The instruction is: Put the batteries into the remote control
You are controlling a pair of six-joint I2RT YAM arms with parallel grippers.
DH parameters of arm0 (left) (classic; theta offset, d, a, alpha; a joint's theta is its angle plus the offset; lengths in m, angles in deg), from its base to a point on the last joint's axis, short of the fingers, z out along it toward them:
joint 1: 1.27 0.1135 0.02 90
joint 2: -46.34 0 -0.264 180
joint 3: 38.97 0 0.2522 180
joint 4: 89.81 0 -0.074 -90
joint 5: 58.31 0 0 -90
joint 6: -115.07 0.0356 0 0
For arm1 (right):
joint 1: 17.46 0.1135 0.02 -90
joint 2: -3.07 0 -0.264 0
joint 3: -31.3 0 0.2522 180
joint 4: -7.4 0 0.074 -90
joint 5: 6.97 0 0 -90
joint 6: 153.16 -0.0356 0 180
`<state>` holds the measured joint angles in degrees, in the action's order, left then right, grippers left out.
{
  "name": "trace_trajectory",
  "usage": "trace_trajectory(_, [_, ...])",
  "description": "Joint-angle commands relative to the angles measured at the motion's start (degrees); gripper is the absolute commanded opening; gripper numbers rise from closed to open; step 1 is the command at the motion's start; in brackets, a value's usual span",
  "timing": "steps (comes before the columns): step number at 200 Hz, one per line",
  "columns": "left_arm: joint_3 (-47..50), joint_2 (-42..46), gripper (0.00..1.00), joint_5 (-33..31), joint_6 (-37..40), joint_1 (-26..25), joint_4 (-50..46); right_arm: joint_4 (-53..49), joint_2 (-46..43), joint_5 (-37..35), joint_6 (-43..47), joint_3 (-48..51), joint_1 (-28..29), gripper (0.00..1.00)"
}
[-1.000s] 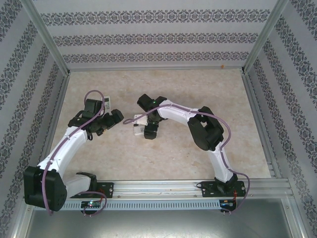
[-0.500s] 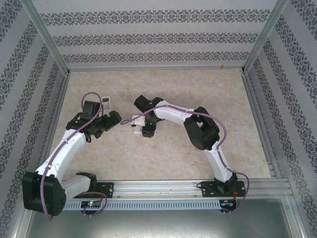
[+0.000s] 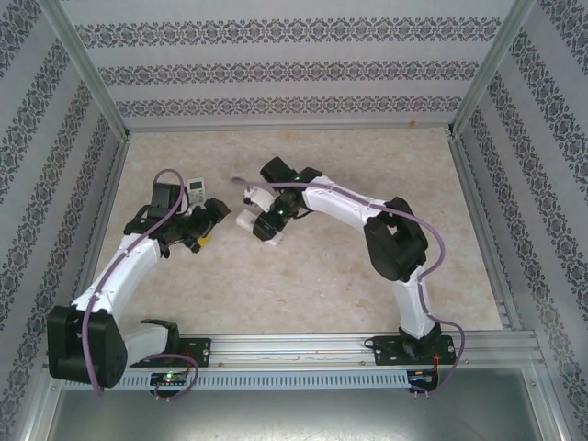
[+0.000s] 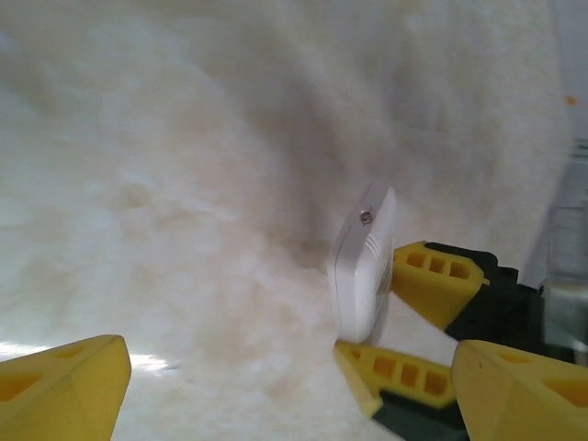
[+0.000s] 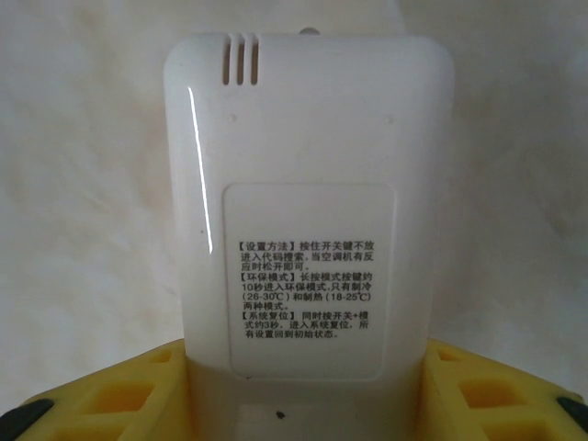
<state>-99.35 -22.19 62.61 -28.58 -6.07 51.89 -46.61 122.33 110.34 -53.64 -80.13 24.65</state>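
A white remote control (image 5: pixel 308 230) fills the right wrist view, back side up, with a printed label and three small slots near its far end. My right gripper (image 5: pixel 303 404) is shut on its near end, one yellow finger on each side. From above, that remote (image 3: pixel 254 223) sits left of centre in my right gripper (image 3: pixel 271 216). The left wrist view has the same remote (image 4: pixel 363 266) edge-on between the right gripper's fingers (image 4: pixel 432 276). My left gripper (image 4: pixel 294 404) is open just left of it, nothing between its fingers (image 4: pixel 64 386). The batteries are out of view.
A second white remote (image 3: pixel 197 190) with a small display lies on the beige table (image 3: pixel 367 156) just beyond my left gripper (image 3: pixel 204 230). Patterned walls and metal rails (image 3: pixel 478 220) enclose the table on three sides.
My right gripper has shut on the remote and carried it a little farther from the bases. The left gripper has narrowed slightly and edged toward it.
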Motion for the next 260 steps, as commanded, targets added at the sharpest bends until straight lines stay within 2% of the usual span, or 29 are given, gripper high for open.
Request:
trace_trajectory(1, [-0.3, -3.8, 0.83, 11.8, -4.0, 0.5, 12.3, 3.0, -1.8, 11.3, -10.5, -0.6, 2.3, 0.46])
trace_trajectory(25, [-2.4, -6.2, 0.69, 10.3, -0.6, 0.5, 7.6, 6.7, -2.4, 14.6, -15.1, 0.1, 3.1, 0.47])
trace_trajectory(67, [-0.7, -7.2, 0.39, 11.2, -1.5, 0.6, 9.3, 8.6, -0.8, 17.9, -20.5, -1.1, 3.2, 0.48])
trace_trajectory(110, [-1.6, -7.3, 0.20, 10.4, 2.2, 0.6, 5.8, 6.7, 1.8, 20.0, -24.7, -4.2, 3.6, 0.49])
trace_trajectory(129, [-4.6, -8.2, 0.15, 8.1, 7.7, 0.6, -1.5, 6.2, 1.8, 21.0, -25.9, -5.8, 3.6, 0.53])
trace_trajectory(152, [-8.9, -9.6, 0.14, 4.9, 13.7, 0.6, -10.3, 2.9, 1.2, 22.2, -24.3, -7.8, 3.1, 0.66])
trace_trajectory(187, [-15.4, -13.3, 0.13, -0.3, 19.5, 0.3, -21.6, 4.3, -3.0, 24.4, -23.8, -4.1, 1.0, 0.75])
trace_trajectory(211, [-22.2, -16.7, 0.12, -10.3, 22.5, -1.2, -32.0, 4.1, -8.2, 21.4, -25.2, 1.9, -1.7, 0.76])
trace_trajectory(238, [-31.1, -24.5, 0.12, -22.8, 23.4, -4.7, -42.5, 2.0, -13.9, 9.4, -31.1, 11.8, -5.0, 0.76])
trace_trajectory(260, [-37.1, -30.7, 0.12, -34.1, 22.7, -8.6, -45.1, 0.9, -17.1, 4.0, -35.2, 19.8, -7.3, 0.75])
